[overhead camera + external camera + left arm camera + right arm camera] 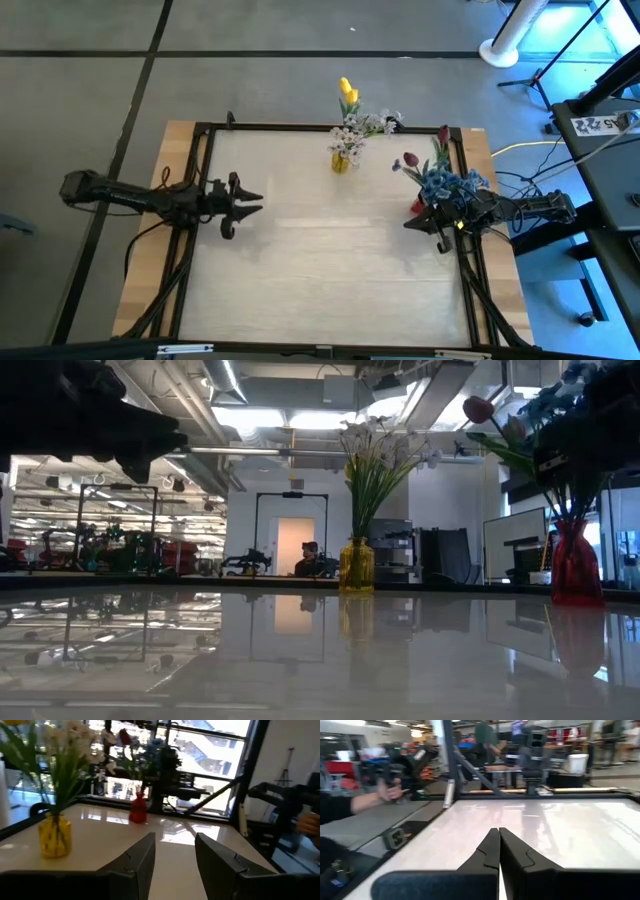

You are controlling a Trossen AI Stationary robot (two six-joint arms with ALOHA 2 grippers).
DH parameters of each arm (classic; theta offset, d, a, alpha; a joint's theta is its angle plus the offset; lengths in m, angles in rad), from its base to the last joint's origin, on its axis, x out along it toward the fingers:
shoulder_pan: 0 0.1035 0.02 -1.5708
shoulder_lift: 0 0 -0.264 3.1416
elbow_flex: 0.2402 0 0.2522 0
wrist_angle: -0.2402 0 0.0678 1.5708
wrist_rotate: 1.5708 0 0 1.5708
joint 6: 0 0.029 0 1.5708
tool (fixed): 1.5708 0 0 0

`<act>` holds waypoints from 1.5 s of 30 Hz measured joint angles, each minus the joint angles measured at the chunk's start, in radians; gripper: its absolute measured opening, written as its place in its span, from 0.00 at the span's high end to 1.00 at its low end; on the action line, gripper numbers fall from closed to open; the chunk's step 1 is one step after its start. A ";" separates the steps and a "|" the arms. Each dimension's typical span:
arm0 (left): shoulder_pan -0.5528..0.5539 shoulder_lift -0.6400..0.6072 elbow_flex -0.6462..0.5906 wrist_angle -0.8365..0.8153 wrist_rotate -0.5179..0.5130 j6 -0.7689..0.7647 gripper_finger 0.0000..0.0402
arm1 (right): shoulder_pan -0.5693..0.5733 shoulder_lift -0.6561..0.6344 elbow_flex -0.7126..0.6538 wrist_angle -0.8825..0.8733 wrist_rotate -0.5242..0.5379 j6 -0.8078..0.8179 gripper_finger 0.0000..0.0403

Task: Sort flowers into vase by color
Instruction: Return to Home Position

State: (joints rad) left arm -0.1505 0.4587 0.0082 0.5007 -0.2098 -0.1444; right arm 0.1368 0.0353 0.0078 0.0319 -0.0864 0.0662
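A yellow vase (341, 162) (356, 566) stands near the table's far edge, with white sprigs (349, 134) and yellow tulips (347, 92) standing in it. A red vase (574, 566) (138, 811) stands at the right, with blue clusters (447, 183) and dark red tulips (410, 160) in it. My left gripper (255, 204) (175, 855) is open above the table's left part, holding nothing. My right gripper (410, 223) (498, 840) is shut, just on the near side of the red vase, with nothing between its fingers.
A black frame (300, 127) runs along the table's edges. Bare tabletop (330, 250) lies between the two arms. In the right wrist view a person's hand (390, 790) shows beyond the table's edge.
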 joint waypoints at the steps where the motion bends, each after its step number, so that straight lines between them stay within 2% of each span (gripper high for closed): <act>1: -0.010 0.000 0.000 0.000 0.000 0.003 0.66 | 0.000 0.000 0.000 0.000 0.002 0.000 1.00; 3: -0.013 -0.010 0.000 -0.001 0.026 0.005 0.66 | 0.000 0.000 0.000 -0.002 0.016 0.000 1.00; 7: 0.026 -0.059 0.000 -0.051 0.178 -0.002 0.66 | 0.000 0.000 0.000 -0.005 0.035 0.001 1.00; 9: 0.046 -0.105 0.000 -0.132 0.161 -0.002 0.66 | 0.000 0.000 0.000 -0.006 0.035 0.002 1.00; 13: 0.056 -0.208 0.000 -0.274 0.036 0.021 0.66 | 0.000 0.000 0.000 -0.006 0.035 0.002 1.00; 24: 0.059 -0.459 0.030 -0.553 0.108 0.076 0.66 | 0.000 0.000 0.000 -0.005 0.034 0.003 1.00; 28: 0.059 -0.456 0.046 -0.602 0.065 0.080 0.66 | 0.000 0.000 0.000 -0.005 0.034 0.003 1.00; 32: 0.057 -0.456 0.041 -0.591 0.102 0.080 0.66 | 0.000 0.000 0.000 -0.005 0.034 0.003 1.00; 36: 0.057 -0.456 0.023 -0.532 0.078 0.087 0.66 | 0.000 0.000 0.000 -0.005 0.034 0.003 1.00; 45: 0.057 -0.449 0.022 -0.529 0.077 0.102 0.66 | 0.000 0.000 0.000 -0.005 0.034 0.003 1.00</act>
State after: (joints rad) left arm -0.0940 0.0101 0.0299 -0.0288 -0.1328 -0.0424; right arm 0.1368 0.0353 0.0078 0.0269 -0.0521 0.0692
